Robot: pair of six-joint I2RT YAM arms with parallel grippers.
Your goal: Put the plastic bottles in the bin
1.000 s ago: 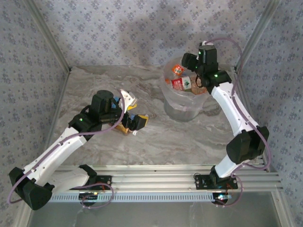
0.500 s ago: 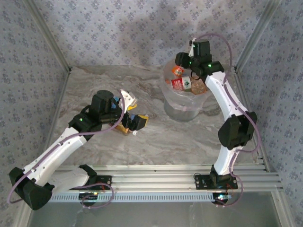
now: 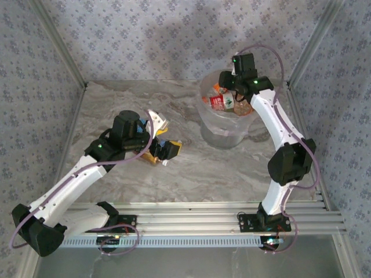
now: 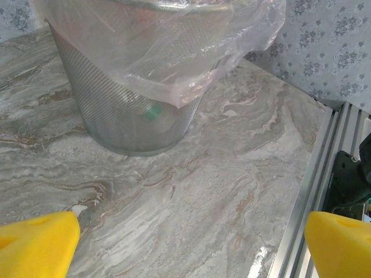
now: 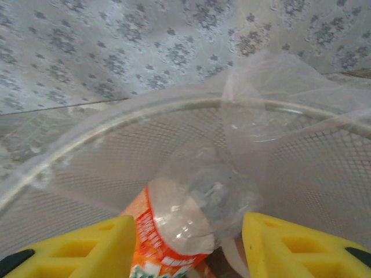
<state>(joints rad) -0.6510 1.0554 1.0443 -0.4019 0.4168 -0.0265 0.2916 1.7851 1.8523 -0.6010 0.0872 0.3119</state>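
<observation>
A grey-veined, marble-look table (image 3: pixel 191 174) closed in by flowered wallpaper walls (image 3: pixel 145 35) is your workspace, and the bin (image 3: pixel 223 136) stands toward its far right. You are past the drop step. Your right gripper (image 5: pixel 188 226) hangs in the bin's mouth with nothing between its yellow fingers, an orange-labelled bottle (image 5: pixel 197 200) lying in the bin beyond them. Neither finger sits against the bottle's sides, so it reads as released, not held. The bottle is clear, thin and crumpled, so expect it to spring a little and slip off the smooth pads once they part. As I judge it, the next move calls only for lifting straight up, clear of the liner (image 5: pixel 261 98), a loose filmy bag folded over the rim that could snag a finger. The bin's wall is a fine stiff mesh, round and tapering downward, and a green cap (image 4: pixel 152 111) shows through it low down. Other bottles (image 3: pixel 223 102) with red and orange labels lie piled inside. Your left gripper (image 4: pixel 191 237) sits high over the table, short of the bin, jaws wide with nothing between them.
</observation>
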